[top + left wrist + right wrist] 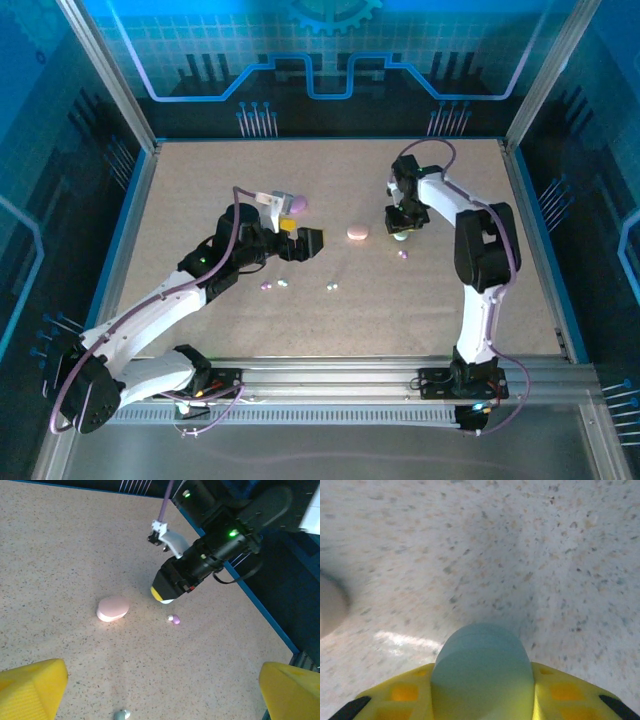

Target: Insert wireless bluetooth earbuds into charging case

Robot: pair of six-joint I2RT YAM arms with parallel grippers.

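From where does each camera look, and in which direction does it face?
Top external: above and behind the arm bases, looking down on the beige speckled table; both arms show.
Left wrist: high over the table, facing the right gripper and the pink pebble-shaped case; its own yellow fingertips stand wide apart.
Right wrist: close above the table, facing down; its yellow fingers flank a mint green rounded case.
Shared: top and left wrist both show the pink case.

We are reading no words, brands or numbers anywhere. At twelve o'clock in the top view, the blue back wall (200, 40) is carrying a gear emblem (335, 12) and circuit-like lines, without lettering.
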